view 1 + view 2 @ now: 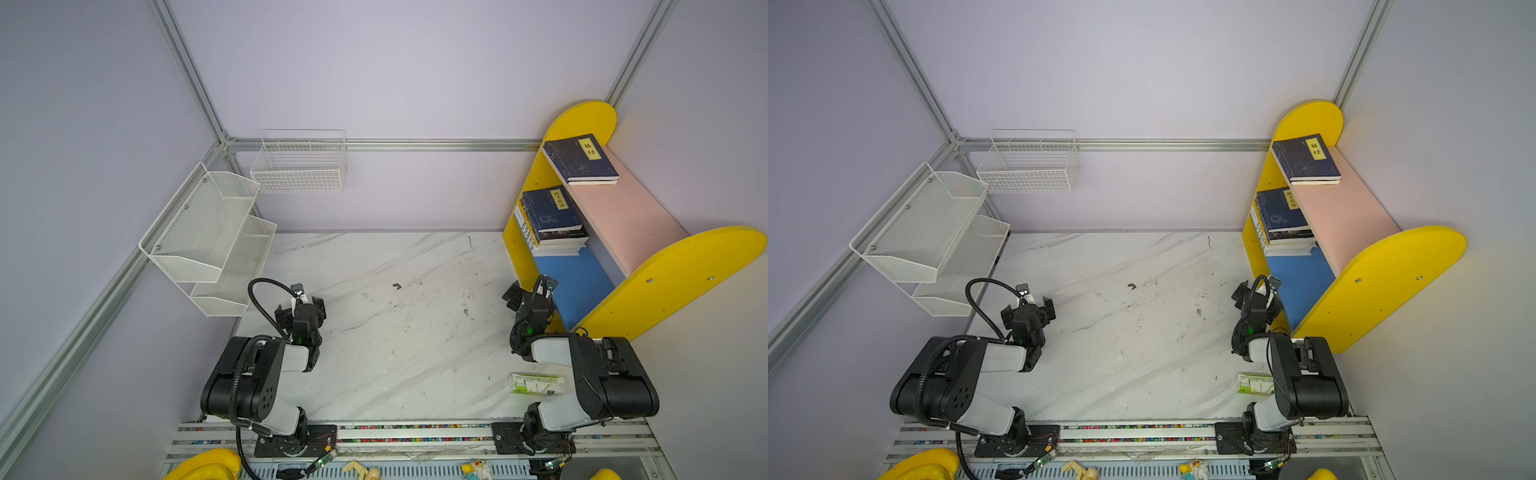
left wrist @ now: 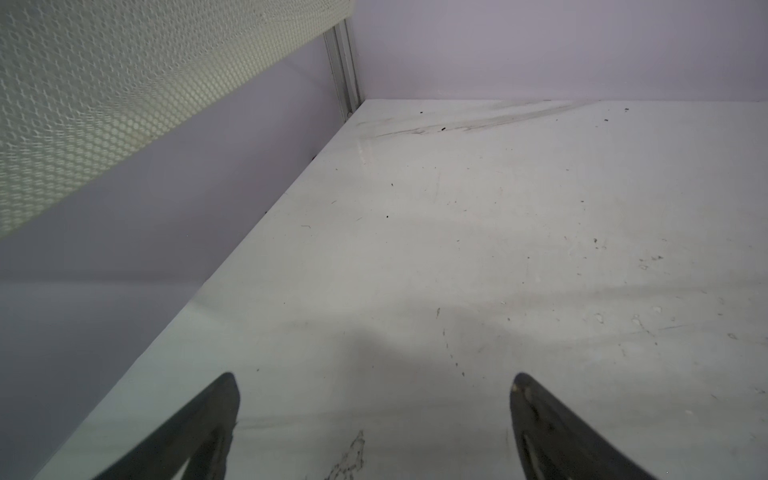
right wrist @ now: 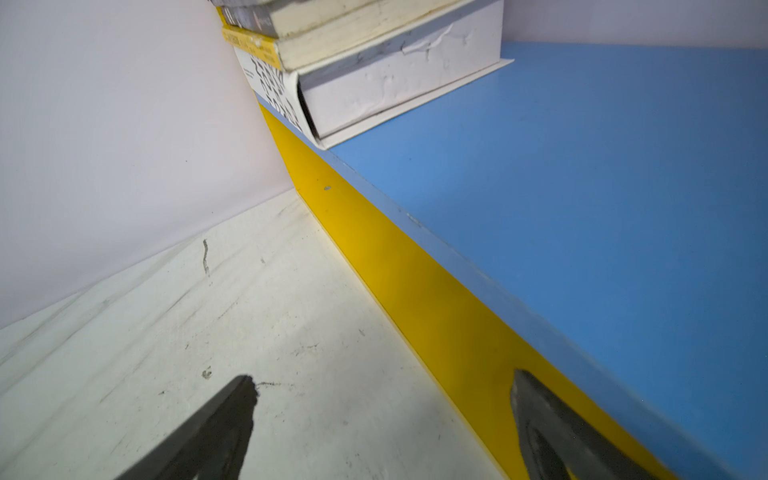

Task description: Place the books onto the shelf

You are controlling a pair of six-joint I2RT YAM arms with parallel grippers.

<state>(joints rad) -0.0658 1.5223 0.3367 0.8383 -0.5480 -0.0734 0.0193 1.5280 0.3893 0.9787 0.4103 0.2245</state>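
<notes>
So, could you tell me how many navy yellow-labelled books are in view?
2. One navy book lies alone on the pink board; the other tops the stack on the blue board. Others may hide within it.

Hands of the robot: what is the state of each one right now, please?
Left hand: open, holding nothing.
Right hand: open, holding nothing.
</notes>
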